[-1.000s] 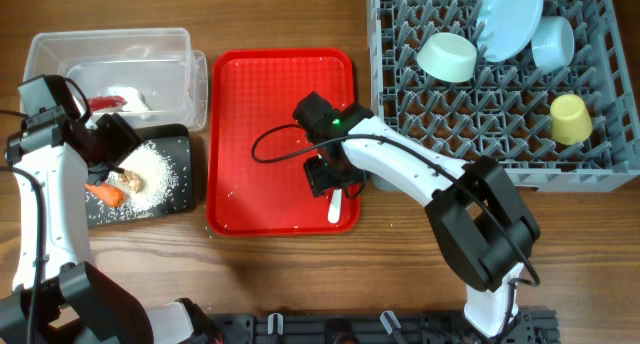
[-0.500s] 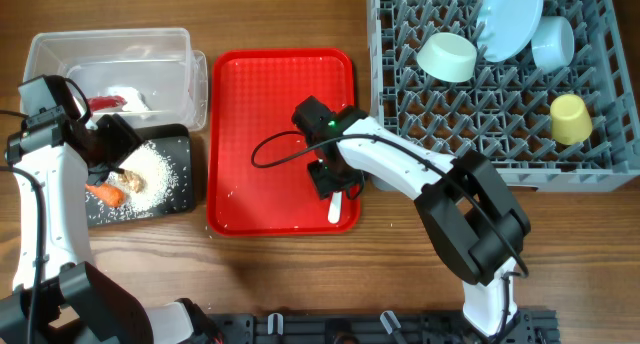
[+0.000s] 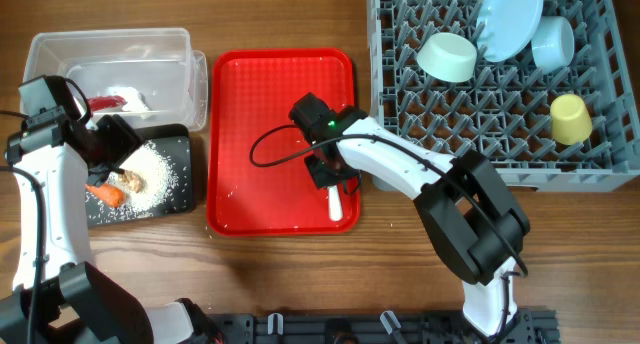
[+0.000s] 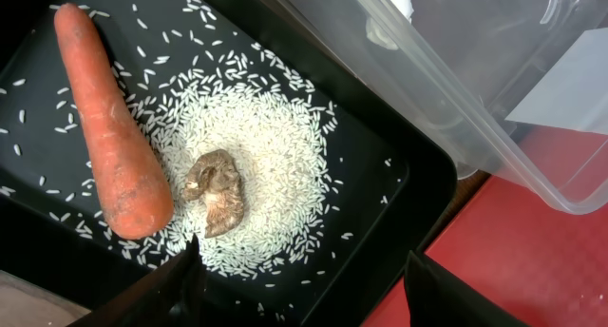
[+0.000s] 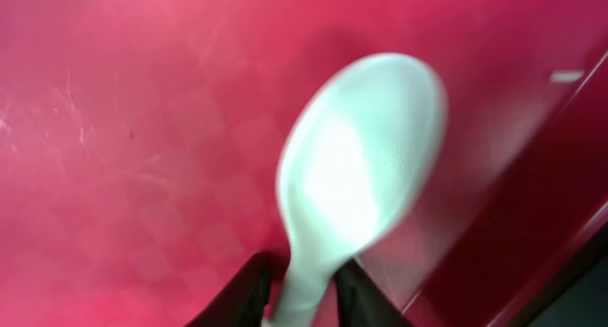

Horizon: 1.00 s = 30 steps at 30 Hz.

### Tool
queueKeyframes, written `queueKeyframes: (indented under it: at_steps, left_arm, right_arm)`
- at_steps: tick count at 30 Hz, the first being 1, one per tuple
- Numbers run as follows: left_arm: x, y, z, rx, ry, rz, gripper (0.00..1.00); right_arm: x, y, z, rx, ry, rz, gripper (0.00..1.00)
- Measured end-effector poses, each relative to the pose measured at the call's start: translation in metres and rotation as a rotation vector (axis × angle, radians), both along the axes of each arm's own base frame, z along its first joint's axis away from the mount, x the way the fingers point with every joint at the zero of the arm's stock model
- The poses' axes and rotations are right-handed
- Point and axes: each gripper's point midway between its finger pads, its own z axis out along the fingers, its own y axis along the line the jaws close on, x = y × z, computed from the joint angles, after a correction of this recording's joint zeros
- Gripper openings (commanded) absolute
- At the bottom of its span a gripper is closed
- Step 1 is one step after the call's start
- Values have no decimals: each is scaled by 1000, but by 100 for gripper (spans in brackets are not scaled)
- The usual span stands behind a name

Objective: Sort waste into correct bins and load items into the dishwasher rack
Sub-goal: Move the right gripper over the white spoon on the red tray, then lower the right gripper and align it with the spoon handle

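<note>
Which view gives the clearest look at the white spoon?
Right wrist: the white spoon fills the frame, its handle between the right gripper's closing fingers. Overhead shows it small on the red tray, partly under the arm. Left wrist misses it.

Left gripper [image 4: 302, 270] wide, right gripper [image 5: 302, 291] narrow.

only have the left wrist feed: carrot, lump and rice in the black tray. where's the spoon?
Observer: The white spoon lies in the near right corner of the red tray.
Operator: right gripper on it?
Observer: Yes. The right gripper is closing on the spoon's handle from both sides.
Operator: rack loaded?
Observer: The dishwasher rack holds the pale blue plate, the pale green bowl, the light blue bowl and the yellow cup.
</note>
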Motion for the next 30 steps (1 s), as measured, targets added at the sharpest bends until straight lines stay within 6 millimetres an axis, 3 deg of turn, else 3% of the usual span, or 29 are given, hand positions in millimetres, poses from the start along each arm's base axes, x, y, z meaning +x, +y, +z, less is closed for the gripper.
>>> queueKeyframes:
  at_steps: [4,9,19,23,25,30]
  left_arm:
    - [0,0,0,0,0,0,69]
    - [0,0,0,0,0,0,69]
    - [0,0,0,0,0,0,69]
    - [0,0,0,0,0,0,69]
    - [0,0,0,0,0,0,69]
    - [0,0,0,0,0,0,69]
  right_arm:
    - [2,1,0,3,-8,0,22]
    - [6,4,1,6,-13,1,14]
    - [18,13,12,33,-44,-1,13]
    - [31,13,35,77,-100,-19,13]
    - [43,9,57,110,-154,-43,15]
    - [76,-12,110,183,-290,-89,31]
